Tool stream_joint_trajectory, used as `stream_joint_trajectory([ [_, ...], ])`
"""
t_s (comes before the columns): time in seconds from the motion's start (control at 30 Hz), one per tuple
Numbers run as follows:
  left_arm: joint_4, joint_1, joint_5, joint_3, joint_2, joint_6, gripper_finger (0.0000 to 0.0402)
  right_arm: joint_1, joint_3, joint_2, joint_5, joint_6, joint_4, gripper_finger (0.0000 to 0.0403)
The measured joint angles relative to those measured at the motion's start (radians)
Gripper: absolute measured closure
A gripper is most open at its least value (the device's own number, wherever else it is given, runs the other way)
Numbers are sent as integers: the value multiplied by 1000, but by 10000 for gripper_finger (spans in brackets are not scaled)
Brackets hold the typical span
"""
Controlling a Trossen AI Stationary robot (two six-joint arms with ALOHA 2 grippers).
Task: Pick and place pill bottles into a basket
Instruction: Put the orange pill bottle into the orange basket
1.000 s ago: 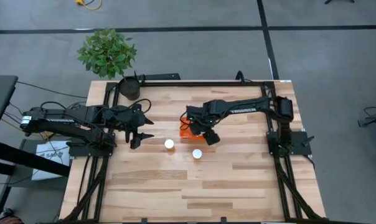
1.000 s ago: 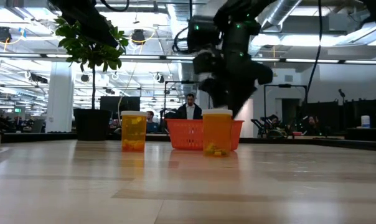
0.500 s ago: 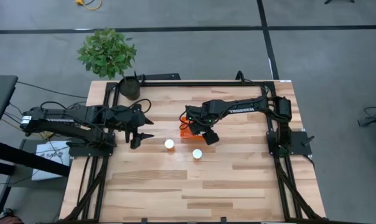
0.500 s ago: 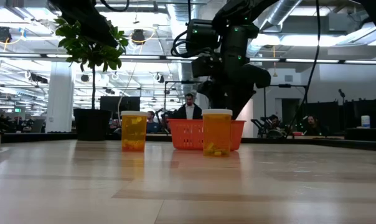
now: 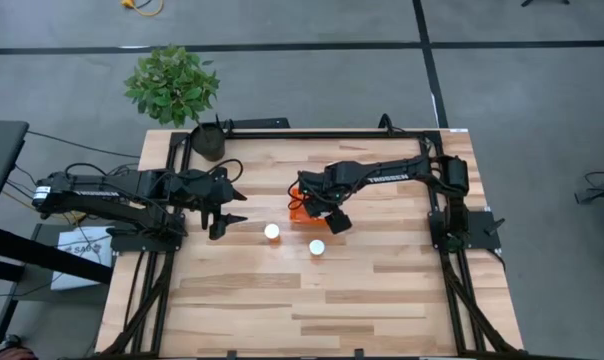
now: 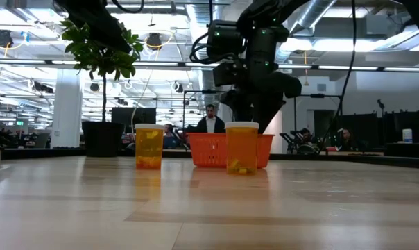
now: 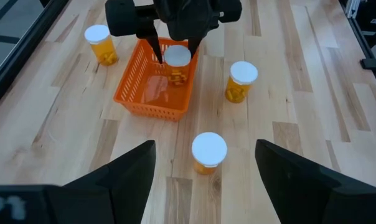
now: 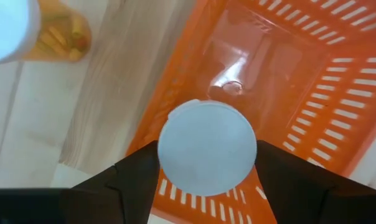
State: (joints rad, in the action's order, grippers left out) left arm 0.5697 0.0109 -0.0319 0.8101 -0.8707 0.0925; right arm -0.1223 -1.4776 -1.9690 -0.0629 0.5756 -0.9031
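Right gripper opened around a pill bottle's white cap, right at the orange basket, bottle already down inside. Three more bottles on the table around it: one just beside, one nearer the left gripper, one past the basket. Left gripper wide open, holding nothing, parked well apart.

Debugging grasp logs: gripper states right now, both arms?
Left gripper: open, empty, waiting left of the bottles.
Right gripper: partly open and opening, letting go of a pill bottle set in the basket.
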Motion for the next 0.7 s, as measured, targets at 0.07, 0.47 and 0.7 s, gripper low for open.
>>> stream_joint_trajectory([
  [0.07,0,0,0,0,0,0,136,4,0,0,21,0,0,152],
  [0.47,0,0,0,0,0,0,136,11,0,27,12,5,-32,152],
  [0.7,0,0,-1,0,0,0,136,18,-11,27,12,8,-47,152],
])
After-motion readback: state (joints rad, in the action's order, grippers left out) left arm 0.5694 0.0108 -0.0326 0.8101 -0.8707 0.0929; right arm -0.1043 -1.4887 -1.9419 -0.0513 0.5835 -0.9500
